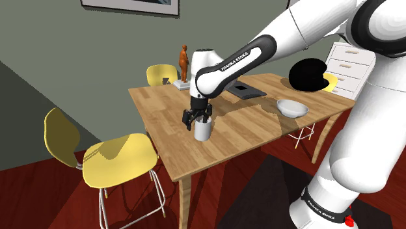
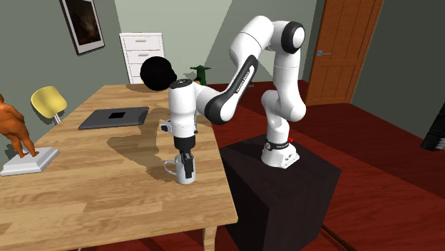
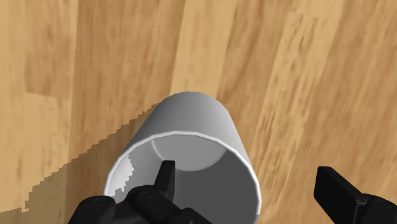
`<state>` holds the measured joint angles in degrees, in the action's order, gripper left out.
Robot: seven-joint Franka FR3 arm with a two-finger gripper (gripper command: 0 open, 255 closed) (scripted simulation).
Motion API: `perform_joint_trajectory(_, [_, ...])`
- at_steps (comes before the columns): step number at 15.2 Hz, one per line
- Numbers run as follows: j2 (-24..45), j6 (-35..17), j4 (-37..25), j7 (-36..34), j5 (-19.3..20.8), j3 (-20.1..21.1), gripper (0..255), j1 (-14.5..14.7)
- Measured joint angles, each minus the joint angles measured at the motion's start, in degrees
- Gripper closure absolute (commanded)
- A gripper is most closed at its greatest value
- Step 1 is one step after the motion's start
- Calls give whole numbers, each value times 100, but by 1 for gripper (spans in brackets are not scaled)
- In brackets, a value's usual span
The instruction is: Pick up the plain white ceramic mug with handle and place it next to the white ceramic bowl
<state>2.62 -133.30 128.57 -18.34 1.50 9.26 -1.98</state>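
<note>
Mug (image 1: 202, 131): white, upright on the worktop (image 1: 156, 110), near the edge that faces the stand (image 2: 299, 200). Well apart from the bowl (image 1: 292, 108), which sits toward the shoulder view's right. Count: one mug, one bowl.

Jaws: spread wide, straight over the mug, gripping nothing. Wrist view: one finger (image 3: 167, 177) dips inside the rim; the other (image 3: 336, 189) stands outside, clear of the wall.

Hidden / cut off:
- The jaws cover the mug's rim in the shoulder view.
- Handle (image 2: 170, 168) is seen in the second exterior view, on the side away from the stand.
- Both finger roots are cut by the wrist view's edge.
- A black blob (image 1: 306, 76) covers part of the drawer chest (image 1: 351, 65) and of a yellow shape, probably a third chair. Two yellow chairs are plain: (image 1: 123, 156) and (image 1: 161, 73).
- Framed picture (image 1: 130, 5) is cut by the frame's top edge.

Writing: "FRANKA EMIKA" on the forearm (image 1: 234, 62) and again on the base ring (image 1: 323, 208). The arm lettering in the second exterior view is too small to read.

Also on the worktop: one orange figurine (image 1: 185, 64), one dark flat slab (image 1: 246, 90).
</note>
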Motion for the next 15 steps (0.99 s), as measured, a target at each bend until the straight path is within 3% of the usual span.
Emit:
perform_joint_trajectory(2, [2,-3,0,-1,1,0,0,0])
perform_joint_trajectory(3, [2,-3,0,-1,1,0,255,0])
perform_joint_trajectory(15, [-54,91,-39,4,-14,5,255,3])
